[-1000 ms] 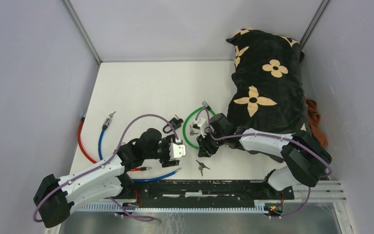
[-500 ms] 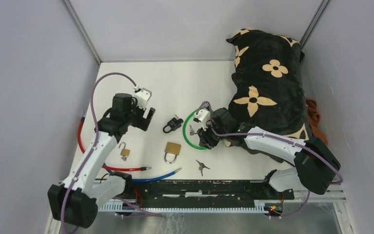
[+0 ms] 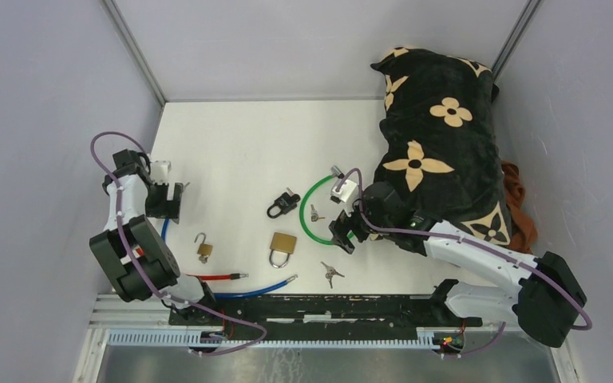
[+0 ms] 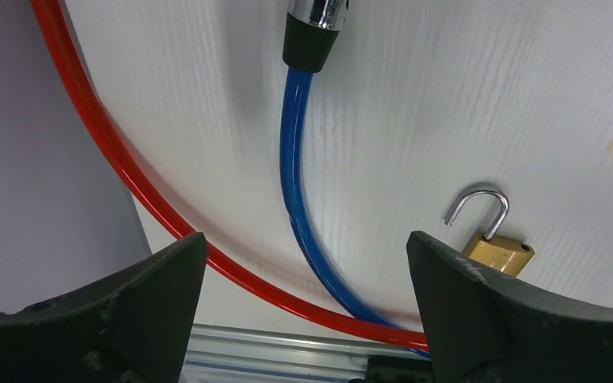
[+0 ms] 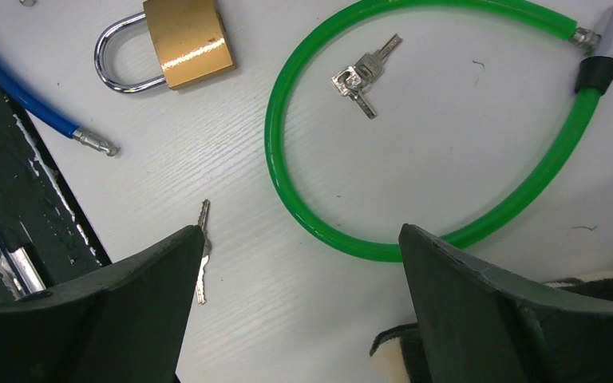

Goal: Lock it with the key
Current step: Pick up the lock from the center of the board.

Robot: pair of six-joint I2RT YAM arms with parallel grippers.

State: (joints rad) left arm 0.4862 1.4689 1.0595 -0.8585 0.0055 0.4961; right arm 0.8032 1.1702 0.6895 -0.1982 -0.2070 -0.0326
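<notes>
Green loop as landmark: lower empty, wide-spread right claw onto keys inside loop, pinching flat head clear of it, with left claw wide too.

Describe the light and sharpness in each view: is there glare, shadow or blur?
Top external: even, soft light, sharp, with only faint shadows. Left wrist: its fingers are dark and soft near the lens, and blurry shadows lie beside the red cable and blue cable. Right wrist: the table is sharp, the padlock has a sheen, and its fingers are dark.
</notes>
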